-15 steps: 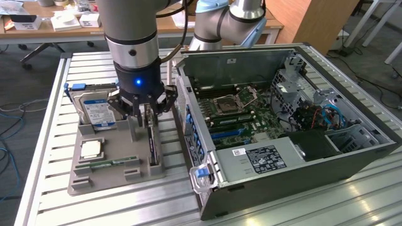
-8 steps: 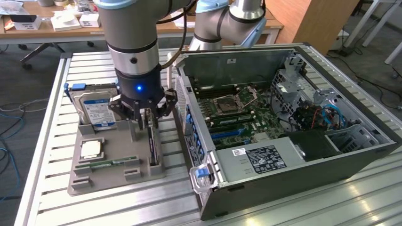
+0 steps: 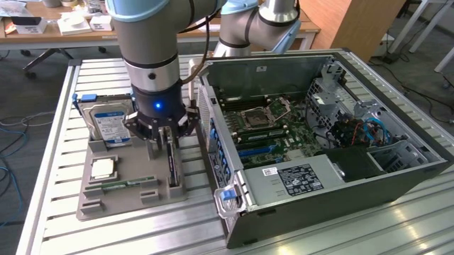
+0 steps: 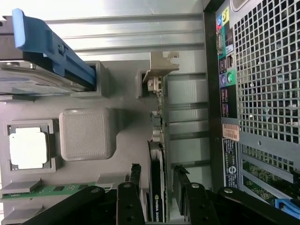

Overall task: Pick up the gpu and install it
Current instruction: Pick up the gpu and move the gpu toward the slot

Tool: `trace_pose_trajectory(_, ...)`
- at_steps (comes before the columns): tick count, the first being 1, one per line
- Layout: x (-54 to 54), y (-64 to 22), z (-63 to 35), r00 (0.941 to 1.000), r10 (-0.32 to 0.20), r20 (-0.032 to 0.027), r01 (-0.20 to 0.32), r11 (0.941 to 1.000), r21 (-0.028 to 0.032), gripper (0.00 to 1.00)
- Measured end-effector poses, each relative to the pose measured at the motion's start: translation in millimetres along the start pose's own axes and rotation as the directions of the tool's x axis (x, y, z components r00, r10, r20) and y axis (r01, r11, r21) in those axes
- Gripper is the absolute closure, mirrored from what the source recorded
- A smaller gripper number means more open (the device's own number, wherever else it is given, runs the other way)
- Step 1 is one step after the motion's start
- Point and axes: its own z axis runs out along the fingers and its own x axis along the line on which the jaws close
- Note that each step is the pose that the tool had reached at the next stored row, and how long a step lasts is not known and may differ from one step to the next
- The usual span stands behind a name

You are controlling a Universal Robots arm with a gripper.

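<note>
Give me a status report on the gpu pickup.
Pincer open, straddling gpu. It stands on edge in tray, ungripped. Case close alongside.

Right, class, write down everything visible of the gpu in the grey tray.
The gpu is a thin, dark card standing on its long edge in a slot of the grey tray, beside the open computer case. A bent metal bracket caps one end. The open gripper straddles it, a finger on either side, without visibly clamping it.
</note>
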Motion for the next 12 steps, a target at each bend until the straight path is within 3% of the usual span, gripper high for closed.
trace_pose_trajectory(12, 0.7, -0.6, 15.7, 1.0, 0.0, 0.0001, 0.0, 1.0, 0.0, 0.59)
